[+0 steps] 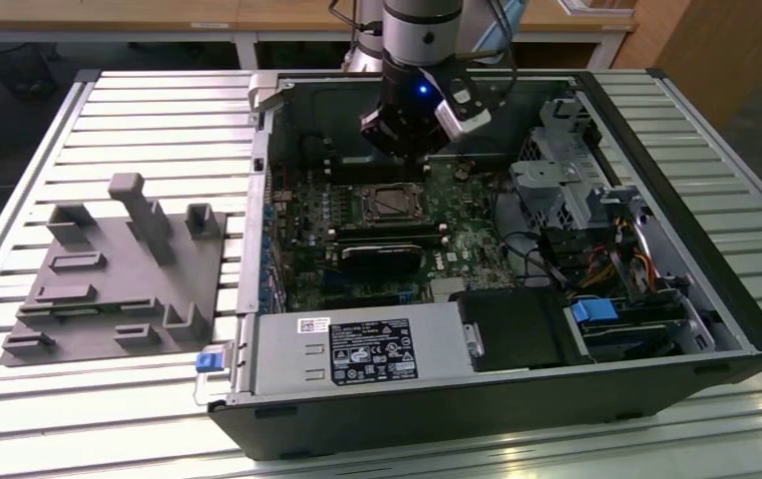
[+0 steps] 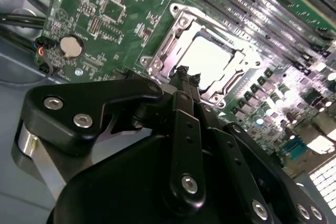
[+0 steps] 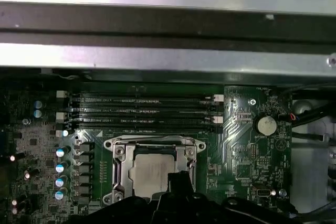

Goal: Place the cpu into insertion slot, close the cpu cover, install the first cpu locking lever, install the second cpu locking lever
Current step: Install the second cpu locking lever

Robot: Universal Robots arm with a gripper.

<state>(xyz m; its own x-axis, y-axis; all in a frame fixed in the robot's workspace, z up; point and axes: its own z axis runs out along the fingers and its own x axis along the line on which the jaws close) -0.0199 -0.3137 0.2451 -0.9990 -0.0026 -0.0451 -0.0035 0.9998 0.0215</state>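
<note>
The cpu (image 3: 149,170) lies flat in the insertion slot (image 1: 388,203) on the green board, its pale metal top (image 2: 210,59) showing. The cpu cover (image 3: 122,169) is down, its silvery frame (image 2: 168,51) lying around the chip. My gripper (image 1: 405,150) hangs just above the socket's edge, inside the open computer case. In both wrist views its black fingertips (image 2: 184,73) meet in a single point with nothing between them, and they (image 3: 178,179) overlap the chip's near edge. I cannot make out how the locking levers stand.
Long black memory slots (image 3: 142,111) run beside the socket. A black block (image 1: 381,257) sits just past these slots. The power supply (image 1: 354,349) and the drive bay with cables (image 1: 594,249) stand within the case walls. A grey fixture (image 1: 115,269) lies at the exterior view's left.
</note>
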